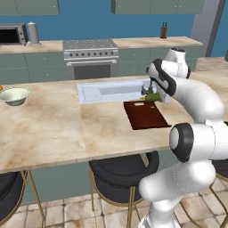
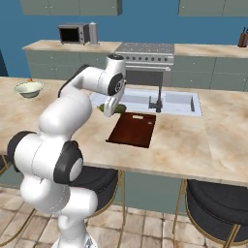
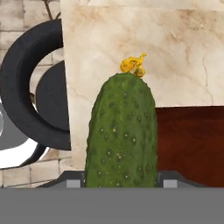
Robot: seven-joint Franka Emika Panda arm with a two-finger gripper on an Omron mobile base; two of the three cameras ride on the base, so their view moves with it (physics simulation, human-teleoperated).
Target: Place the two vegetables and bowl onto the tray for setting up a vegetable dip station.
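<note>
Marble worktop (image 1: 49, 124) spans the island, with the sink basin (image 1: 111, 91) set along its far edge. Just in front of the basin lies the tray (image 1: 144, 114). Over the tray's near edge the gripper (image 3: 119, 183) pinches the cucumber (image 3: 121, 131). Near the worktop's far left edge stands the bowl (image 1: 14, 95).

Both base views look forward and down over the long beige marble worktop (image 1: 53, 129) from behind the arm, one from its left, one from its right. They share the flat dark reddish-brown rectangular tray (image 1: 145, 115) near the front edge. The hand view sits close above the tray's edge.
</note>
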